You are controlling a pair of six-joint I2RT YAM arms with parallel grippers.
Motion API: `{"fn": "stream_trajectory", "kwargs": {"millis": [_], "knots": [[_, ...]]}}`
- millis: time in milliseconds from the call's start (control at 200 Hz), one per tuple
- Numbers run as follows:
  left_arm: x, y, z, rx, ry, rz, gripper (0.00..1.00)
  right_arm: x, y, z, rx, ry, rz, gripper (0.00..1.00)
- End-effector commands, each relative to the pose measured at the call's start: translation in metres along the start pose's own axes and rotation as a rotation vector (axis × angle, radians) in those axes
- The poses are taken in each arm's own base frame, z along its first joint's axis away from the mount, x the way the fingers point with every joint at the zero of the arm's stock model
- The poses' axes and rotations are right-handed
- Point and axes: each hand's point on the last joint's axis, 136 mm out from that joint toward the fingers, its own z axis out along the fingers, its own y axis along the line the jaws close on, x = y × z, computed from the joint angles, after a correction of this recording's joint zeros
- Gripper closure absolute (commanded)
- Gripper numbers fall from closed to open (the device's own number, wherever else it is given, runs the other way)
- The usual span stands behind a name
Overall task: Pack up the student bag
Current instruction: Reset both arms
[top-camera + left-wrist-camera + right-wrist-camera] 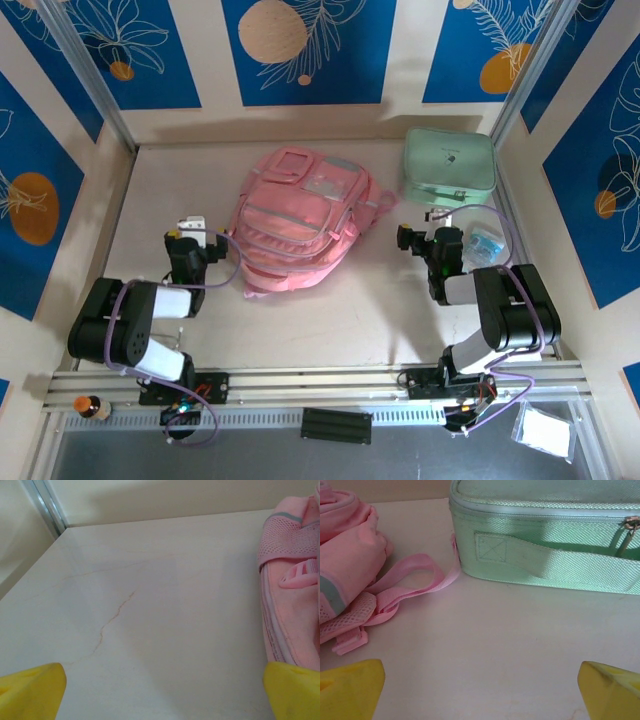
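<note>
While the student bag (295, 225) is lying flat in the middle of the pale cream table (330, 330), front pockets are facing up and its long axis is running from the near side to the far side, leaning slightly. Its narrower end is pointing at the back wall, its wider end toward the arms. A faint hairline vein is crossing the tabletop in the left wrist view. Blue panels with white leaves and orange discs are ringing the cell, metal posts standing in the far corners.

A pink strap (415, 580) is looping out to the right, reaching the corner of the mint green case (449, 165).

Left gripper (192, 232) is sitting just beside the bag's left edge, yellow fingers (30, 690) spread wide, gripping nothing. Right gripper (432, 240) is facing the case from its near side, jaws gaping too, carrying nothing.
</note>
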Motion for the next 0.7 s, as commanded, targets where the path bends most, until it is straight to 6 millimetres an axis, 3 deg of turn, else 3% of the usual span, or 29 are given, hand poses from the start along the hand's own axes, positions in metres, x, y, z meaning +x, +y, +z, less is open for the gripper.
{"fn": "stream_trajectory", "kwargs": {"millis": [0, 75, 165, 380, 550, 695], "knots": [[-0.008, -0.003, 0.004, 0.032, -0.038, -0.004, 0.00, -0.017, 0.000, 0.005, -0.014, -0.038, 0.011, 0.01], [-0.006, -0.007, 0.006, 0.046, -0.085, 0.008, 0.00, -0.016, -0.001, 0.005, -0.019, -0.032, 0.021, 0.01], [-0.002, 0.001, 0.003, 0.004, -0.059, -0.023, 0.00, -0.016, -0.002, 0.005, -0.019, -0.027, 0.023, 0.01], [-0.001, 0.000, 0.016, -0.001, 0.000, -0.004, 0.00, -0.016, -0.003, 0.006, -0.035, -0.019, 0.041, 0.01], [-0.001, -0.020, 0.015, 0.110, -0.006, 0.041, 0.00, -0.016, -0.003, 0.006, -0.034, -0.018, 0.041, 0.01], [-0.001, -0.015, 0.017, 0.082, 0.009, 0.029, 0.00, -0.016, -0.003, 0.006, -0.034, -0.017, 0.041, 0.01]]}}
